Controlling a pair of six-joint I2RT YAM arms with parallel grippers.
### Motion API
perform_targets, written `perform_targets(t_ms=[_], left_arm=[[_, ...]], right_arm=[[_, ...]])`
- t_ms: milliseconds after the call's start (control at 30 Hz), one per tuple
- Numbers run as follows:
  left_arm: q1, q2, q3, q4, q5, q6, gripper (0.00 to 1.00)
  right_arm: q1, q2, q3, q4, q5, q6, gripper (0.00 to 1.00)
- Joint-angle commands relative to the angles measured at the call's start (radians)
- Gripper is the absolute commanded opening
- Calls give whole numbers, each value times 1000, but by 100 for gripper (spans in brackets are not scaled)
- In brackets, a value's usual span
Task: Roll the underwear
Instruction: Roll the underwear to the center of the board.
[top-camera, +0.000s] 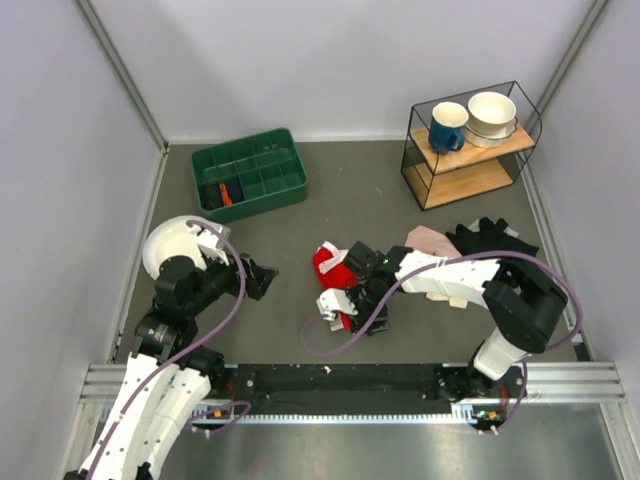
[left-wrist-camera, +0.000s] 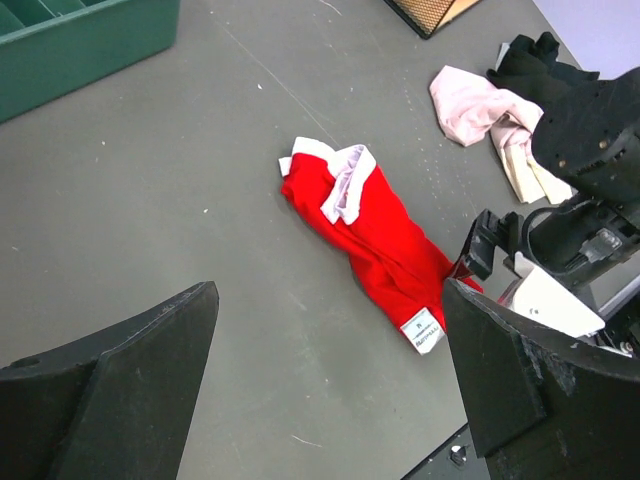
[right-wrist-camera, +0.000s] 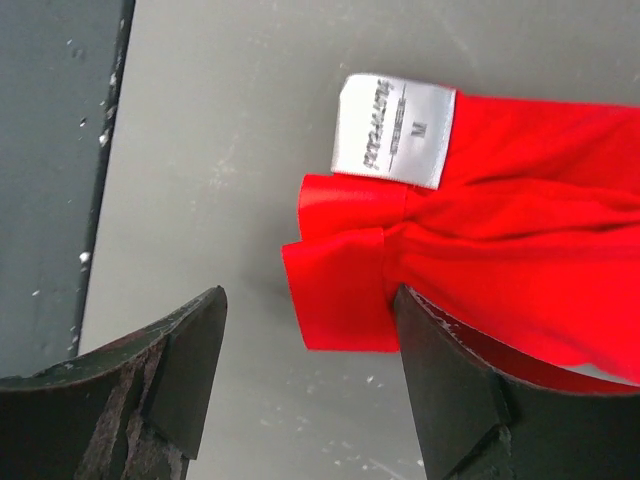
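The red underwear (top-camera: 330, 268) lies bunched in a long strip on the grey table, with its white waistband (left-wrist-camera: 340, 170) at the far end and a white label (left-wrist-camera: 421, 331) at the near end. It also shows in the right wrist view (right-wrist-camera: 500, 250). My right gripper (right-wrist-camera: 310, 335) is open just over the near end of the underwear; a red fold lies between its fingers, against the right finger (right-wrist-camera: 450, 380). In the top view the right gripper (top-camera: 345, 305) sits over that near end. My left gripper (left-wrist-camera: 330, 370) is open and empty, well left of the underwear (left-wrist-camera: 370, 240).
A pink-and-beige cloth (top-camera: 430, 240) and a black garment (top-camera: 490, 240) lie right of the underwear, under the right arm. A green divided bin (top-camera: 248, 172) stands at the back left. A wire shelf (top-camera: 470, 140) with a blue mug and bowls stands at the back right.
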Motion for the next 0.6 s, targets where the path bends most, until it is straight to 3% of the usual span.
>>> perform_targets(t_ms=[0, 567], left_arm=[[2, 8, -9, 63, 42, -8, 99], [2, 11, -44, 106, 109, 4, 99]], right_arm=[[57, -42, -34, 212, 90, -27, 70], [92, -72, -60, 260, 112, -50, 68]])
